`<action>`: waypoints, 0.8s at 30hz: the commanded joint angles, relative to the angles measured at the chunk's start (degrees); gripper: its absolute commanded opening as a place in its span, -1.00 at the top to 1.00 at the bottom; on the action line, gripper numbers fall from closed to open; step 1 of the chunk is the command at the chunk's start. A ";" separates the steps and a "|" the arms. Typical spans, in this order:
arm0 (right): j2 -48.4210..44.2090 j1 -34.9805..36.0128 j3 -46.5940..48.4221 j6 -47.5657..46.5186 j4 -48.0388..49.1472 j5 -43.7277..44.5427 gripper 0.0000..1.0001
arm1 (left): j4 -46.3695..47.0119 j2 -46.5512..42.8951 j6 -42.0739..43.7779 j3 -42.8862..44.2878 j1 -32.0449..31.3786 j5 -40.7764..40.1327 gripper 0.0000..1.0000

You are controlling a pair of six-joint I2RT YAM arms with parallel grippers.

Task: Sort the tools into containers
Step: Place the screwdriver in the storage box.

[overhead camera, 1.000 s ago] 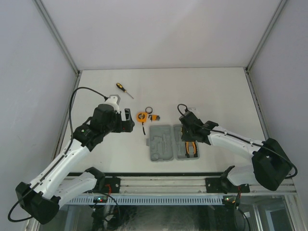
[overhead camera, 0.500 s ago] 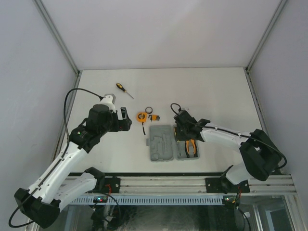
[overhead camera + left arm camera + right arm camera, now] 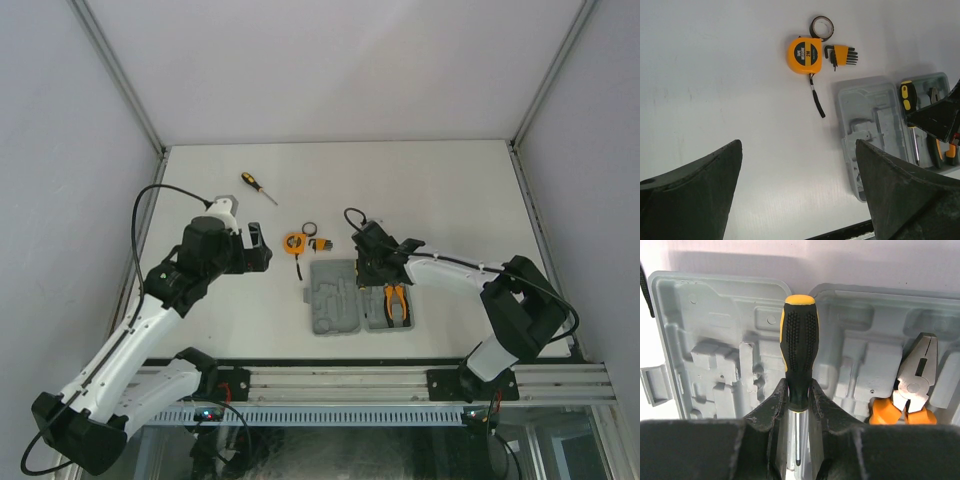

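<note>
Shifted left over the tool case (image 3: 715, 315), right jaws clamp a black-and-yellow screwdriver (image 3: 800, 340) for slotting in; left jaws gape empty

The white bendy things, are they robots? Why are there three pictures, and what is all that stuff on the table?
Yes, they are two robot arms with pincers for hands. One picture looks down from above. The other two come from little cameras, one on each wrist.

The left pincer is wide open and holds nothing. The right pincer grips a black-and-yellow screwdriver over the open grey tool case. Orange pliers already lie in the case.

On the white table beside the case there is an orange tape measure, a set of bent keys and a black ring. Farther off lies another screwdriver.
</note>
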 commanded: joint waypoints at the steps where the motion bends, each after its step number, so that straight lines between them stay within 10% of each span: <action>1: 0.56 -0.11 2.38 -1.00 -0.42 0.97 1.00 | 2.09 -0.22 0.71 -1.23 0.55 1.30 -0.94; 24: -1.18 -0.11 2.38 -0.15 -2.13 4.48 1.00 | 2.15 0.28 0.70 -1.29 1.17 2.53 -0.94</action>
